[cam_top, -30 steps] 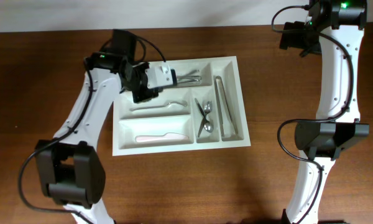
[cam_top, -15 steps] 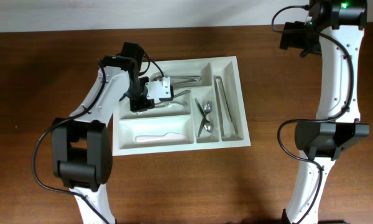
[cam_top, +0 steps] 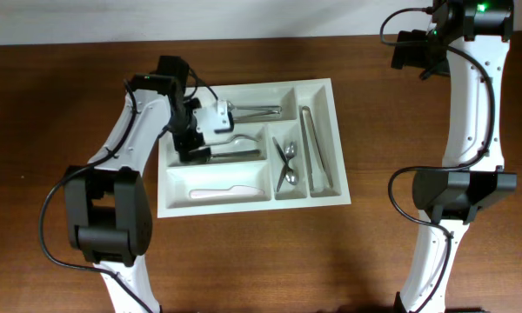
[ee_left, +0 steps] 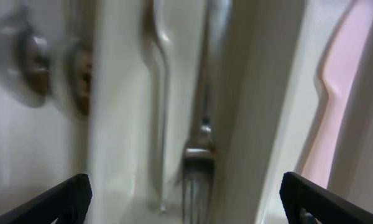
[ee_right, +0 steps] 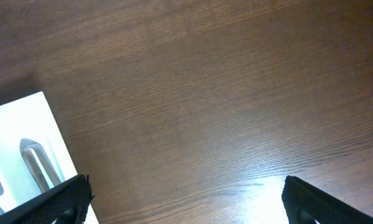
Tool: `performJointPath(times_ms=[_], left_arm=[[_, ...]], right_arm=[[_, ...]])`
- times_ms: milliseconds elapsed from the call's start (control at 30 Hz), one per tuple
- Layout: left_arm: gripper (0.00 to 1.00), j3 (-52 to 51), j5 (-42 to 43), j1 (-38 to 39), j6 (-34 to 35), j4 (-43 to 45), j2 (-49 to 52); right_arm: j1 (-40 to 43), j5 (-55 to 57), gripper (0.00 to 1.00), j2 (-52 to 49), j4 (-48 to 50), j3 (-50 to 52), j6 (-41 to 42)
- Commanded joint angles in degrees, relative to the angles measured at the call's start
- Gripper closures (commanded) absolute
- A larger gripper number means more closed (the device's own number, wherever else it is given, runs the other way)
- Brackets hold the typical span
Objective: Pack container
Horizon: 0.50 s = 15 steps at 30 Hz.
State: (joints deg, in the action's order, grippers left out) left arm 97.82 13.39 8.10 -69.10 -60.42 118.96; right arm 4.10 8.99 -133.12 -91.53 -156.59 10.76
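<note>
The cutlery tray (cam_top: 317, 91) sits on the brown worktop (cam_top: 70, 261) a little left of centre, its long side running left to right. From overhead you can read all five compartments. The far long one holds metal pieces (cam_top: 263, 110), the middle one a fork (cam_top: 239, 155) and a pale utensil (cam_top: 237, 141), and the near one a pale pink knife (cam_top: 226, 190). Two spoons (cam_top: 285, 165) lie in the first narrow slot and tongs (cam_top: 315, 152) in the outer one.

Your left arm (cam_top: 135, 139) reaches over the tray's left end, and from above its own body hides the tips. The wrist camera fills that in: your left claw (ee_left: 185, 196) is spread wide with nothing in it, its fingertips (ee_left: 68, 196) at the bottom corners of the picture, close over the middle compartment. The fork's tines lie on the tray floor between them, with the pale utensil just beside. The spoon bowls are past a divider to the left and the pink knife past another to the right. That view is blurred, so you cannot tell whether the tips touch the tray.

Your right claw (ee_right: 185, 202) is also spread wide and empty, over bare wood. Its camera catches only one corner of the tray, with a rounded metal end lying in it. Overhead places that claw at the far right, well apart from the tray.
</note>
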Motion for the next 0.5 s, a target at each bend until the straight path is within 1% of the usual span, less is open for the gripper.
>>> performJointPath(times_ms=[0, 100, 167, 200, 267, 367, 467], left_arm=[[0.01, 8.28, 1.53, -1.33, 9.86, 0.37, -0.04], [0.01, 15.04, 0.17, -3.69, 20.39, 0.63, -0.04], [0.01, 18.69, -2.97, -5.79, 31.12, 2.10, -0.04], [0.01, 20.46, -5.53, -7.17, 38.12, 2.86, -0.04], [0.01, 21.92, -8.81, -9.05, 44.52, 3.56, -0.04], [0.01, 22.27, -13.92, -12.26, 51.17, 5.22, -0.04], [0.01, 22.27, -16.74, -15.28, 54.38, 5.42, -0.02]], right_arm=[[0.11, 0.70, 0.01, 1.84, 0.02, -1.09, 0.70], [0.11, 0.70, 0.01, 1.84, 0.02, -1.09, 0.70], [0.11, 0.72, 0.01, 1.84, 0.02, -1.09, 0.70], [0.11, 0.72, 0.01, 1.84, 0.02, -1.09, 0.70], [0.11, 0.70, 0.01, 1.84, 0.02, -1.09, 0.70], [0.11, 0.72, 0.01, 1.84, 0.02, -1.09, 0.70], [0.11, 0.72, 0.01, 1.84, 0.02, -1.09, 0.70]])
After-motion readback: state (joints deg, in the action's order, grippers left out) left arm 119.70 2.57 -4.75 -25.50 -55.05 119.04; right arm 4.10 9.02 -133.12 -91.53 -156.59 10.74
